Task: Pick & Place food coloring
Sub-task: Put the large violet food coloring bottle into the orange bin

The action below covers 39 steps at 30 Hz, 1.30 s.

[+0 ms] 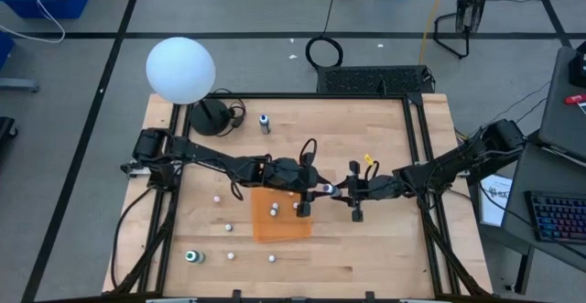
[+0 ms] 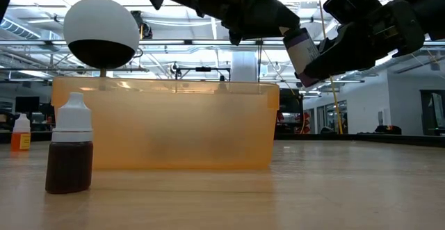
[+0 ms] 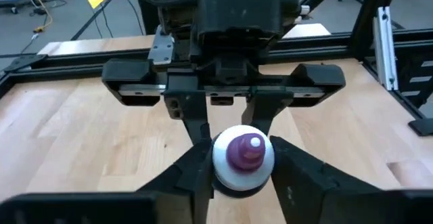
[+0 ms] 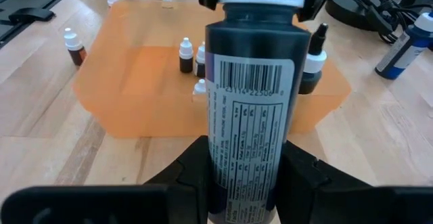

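Both tools grip bottle point(image 2: 300, 49); barcode point(image 4: 254, 88) only R wrist.

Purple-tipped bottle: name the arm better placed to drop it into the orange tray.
Left, probably: left gripper holds the bottle by its cap over the orange tray edge; right gripper grips its body beyond the tray.

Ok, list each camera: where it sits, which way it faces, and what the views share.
High: above the table, looking straight down; the left gripper and right gripper meet at the orange tray's edge.
Low: at table-top height, looking level past a brown bottle at the tray; grippers overhead.
Left wrist: on the left arm, looking past its own fingers at the right gripper.
Right wrist: on the right arm, own fingers low, facing the tray.
Shared: both wrist views show the dark bottle both grippers hold.
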{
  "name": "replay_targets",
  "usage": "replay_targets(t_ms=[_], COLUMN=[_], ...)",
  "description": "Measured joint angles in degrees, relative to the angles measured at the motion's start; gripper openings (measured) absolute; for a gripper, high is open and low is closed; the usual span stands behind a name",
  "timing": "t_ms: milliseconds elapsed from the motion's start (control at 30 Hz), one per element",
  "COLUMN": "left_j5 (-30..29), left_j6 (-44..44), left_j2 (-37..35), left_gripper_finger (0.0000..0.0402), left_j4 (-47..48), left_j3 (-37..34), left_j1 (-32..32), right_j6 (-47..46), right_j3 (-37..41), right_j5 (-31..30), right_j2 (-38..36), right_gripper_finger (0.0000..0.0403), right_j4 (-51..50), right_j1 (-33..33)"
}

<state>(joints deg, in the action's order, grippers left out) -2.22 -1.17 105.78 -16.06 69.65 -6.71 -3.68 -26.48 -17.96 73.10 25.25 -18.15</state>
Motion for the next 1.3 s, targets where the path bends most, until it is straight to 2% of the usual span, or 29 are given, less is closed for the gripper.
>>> replay_targets(t_ms=[67,233,300,400,500,600,767,933,1100,1300], left_j5=[0.0,-0.1,-0.2,-1.5,-7.2,-15.1,-24.1,-32.4,-33.2,-23.8], left_j6=[0.0,-0.7,-1.3,-2.9,-3.1,-0.8,9.8,22.8,25.3,24.6], left_j2=[0.0,-0.1,-0.2,-2.6,-7.0,-11.7,-16.6,-17.6,-20.4,-27.1], left_gripper_finger=[0.0125,0.0124,0.0124,0.0124,0.0124,0.0124,0.0124,0.0124,0.0124,0.0124], left_j4=[0.2,0.3,0.8,6.5,15.8,25.6,45.4,58.7,56.6,44.5], left_j3=[0.0,0.0,0.0,0.0,0.0,0.1,0.0,-0.9,-7.2,-18.4], left_j1=[0.1,0.0,-0.2,-1.3,-3.5,-6.6,-11.1,-12.6,-10.6,-4.7], right_j6=[0.0,0.0,0.0,-0.2,-1.5,-3.0,-3.6,-4.7,-6.1,-6.1], right_j3=[0.0,0.0,0.0,0.0,0.0,0.0,0.0,0.0,0.0,0.0], right_j5=[0.0,0.0,0.0,0.0,0.1,0.1,0.0,0.1,0.1,0.2], right_j2=[0.0,0.0,0.0,-0.1,-0.3,-0.6,-0.6,-0.6,-0.6,-0.6], right_gripper_finger=[0.0103,0.0105,0.0133,0.0191,0.0231,0.025,0.0252,0.0238,0.0225,0.0219], right_j4=[0.0,0.6,0.7,1.8,0.9,0.9,1.0,1.7,1.7,1.5], right_j1=[0.0,0.0,0.0,0.0,0.0,0.0,0.0,0.0,0.0,0.0])
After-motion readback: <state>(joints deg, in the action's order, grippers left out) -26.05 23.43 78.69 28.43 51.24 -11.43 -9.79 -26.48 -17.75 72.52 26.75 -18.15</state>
